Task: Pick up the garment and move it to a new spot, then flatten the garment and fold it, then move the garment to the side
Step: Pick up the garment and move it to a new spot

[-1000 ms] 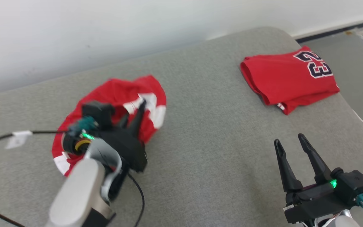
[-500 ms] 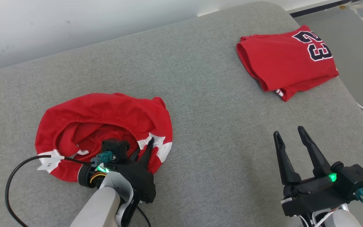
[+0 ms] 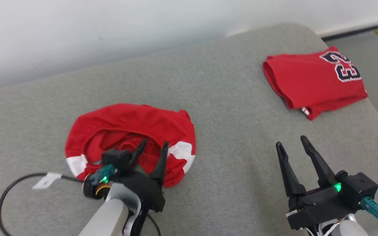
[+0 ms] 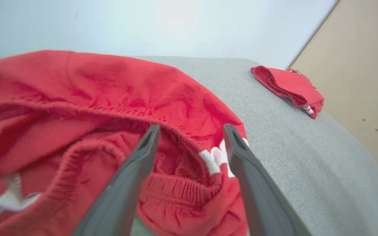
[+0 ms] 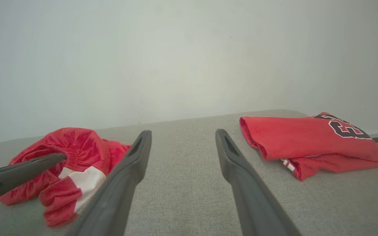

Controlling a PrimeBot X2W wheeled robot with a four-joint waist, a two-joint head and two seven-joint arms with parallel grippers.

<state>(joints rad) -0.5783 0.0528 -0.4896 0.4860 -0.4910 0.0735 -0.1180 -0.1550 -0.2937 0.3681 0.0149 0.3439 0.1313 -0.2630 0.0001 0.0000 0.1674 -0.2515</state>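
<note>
The garment (image 3: 133,129) is a crumpled pair of red shorts with white stripes, lying in a heap on the grey cushion at the left; it also shows in the left wrist view (image 4: 87,95) and the right wrist view (image 5: 77,154). My left gripper (image 3: 154,146) is open above the heap's near edge, its two fingers spread apart with the elastic waistband (image 4: 176,190) below and between them, nothing held. My right gripper (image 3: 290,141) stands open over bare cushion at the lower right, well away from the shorts.
A folded red jersey (image 3: 317,80) with the number 23 lies at the cushion's far right corner, also in the right wrist view (image 5: 307,141). A black cable (image 3: 15,186) with a white tag runs over the cushion at the lower left. The grey cushion (image 3: 235,131) ends near a white wall.
My left gripper has opened and let go of the shorts, which now rest in a heap. The head camera has shifted, so the whole picture moved. The right gripper stayed open.
</note>
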